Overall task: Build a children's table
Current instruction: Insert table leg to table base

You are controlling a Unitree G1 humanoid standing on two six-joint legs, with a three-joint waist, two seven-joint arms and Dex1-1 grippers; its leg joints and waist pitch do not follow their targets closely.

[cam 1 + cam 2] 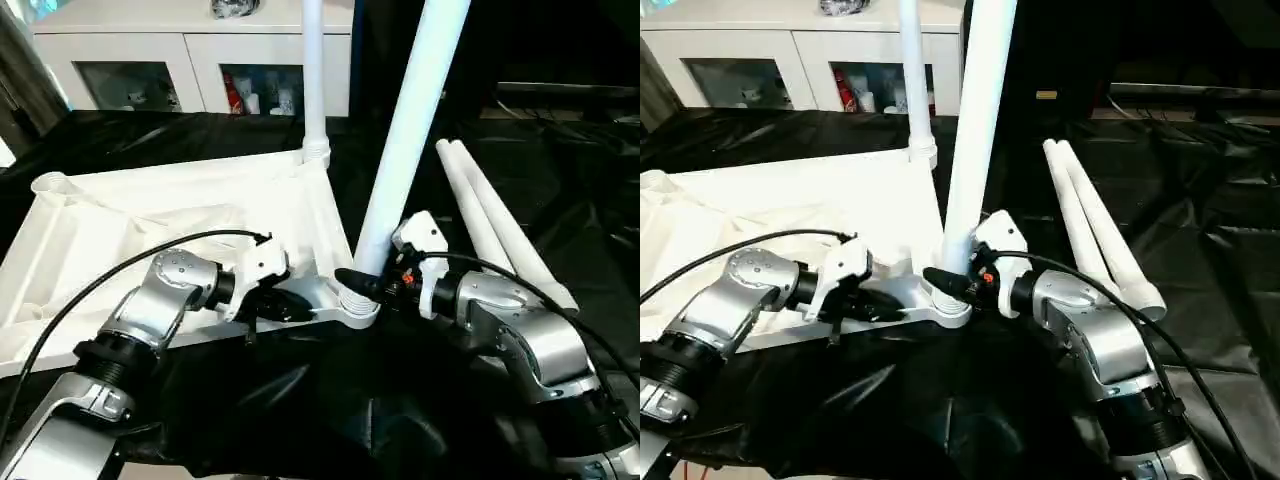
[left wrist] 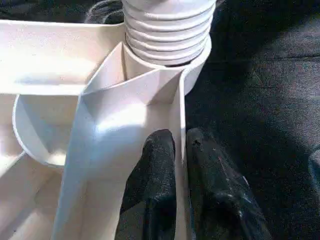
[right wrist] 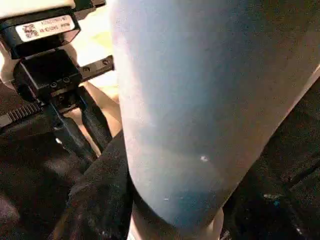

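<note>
Black cloth (image 1: 300, 400) lies bare in front of the upturned table top (image 1: 200, 215), whose near edge runs between both arms. Left gripper (image 2: 180, 150) pinches that thin rim wall, black fingers (image 2: 152, 175) nearly together, one on each side, just short of the near corner socket (image 1: 355, 305). Right gripper (image 1: 362, 283) is clamped around the tilted leg (image 1: 405, 140) just above that socket. Four legs counted: this one, one upright (image 1: 313, 75) in the far corner socket, two lying loose (image 1: 495, 225) side by side on the cloth to the right. White cabinet (image 1: 190, 60) stands behind.
</note>
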